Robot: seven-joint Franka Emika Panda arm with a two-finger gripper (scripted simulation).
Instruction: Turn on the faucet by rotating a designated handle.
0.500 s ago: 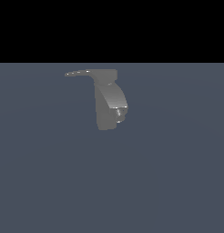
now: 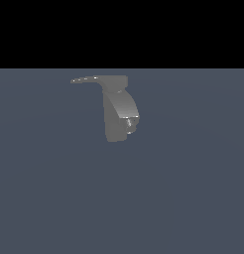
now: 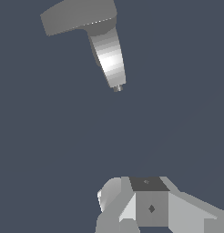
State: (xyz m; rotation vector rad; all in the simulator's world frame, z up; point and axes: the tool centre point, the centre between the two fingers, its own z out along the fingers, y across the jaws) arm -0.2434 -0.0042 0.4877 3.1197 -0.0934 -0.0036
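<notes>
The faucet [image 2: 119, 111] is a matte grey fixture with a thick curved body standing on the dark floor. Its short spout end [image 2: 130, 123] glints. The handle [image 2: 91, 79] is a thin flat lever on the top cap, tapering toward the exterior view's left. The arm does not show in the exterior view. In the wrist view the faucet [image 3: 109, 57] is seen from above, with the handle [image 3: 77, 16] and the spout tip [image 3: 117, 88]. Only part of my gripper [image 3: 141, 202] shows there, well apart from the faucet. It touches nothing, and I cannot tell how its jaws stand.
A flat dark blue-grey floor [image 2: 122, 198] spreads around the faucet. Above its far edge the exterior view is black.
</notes>
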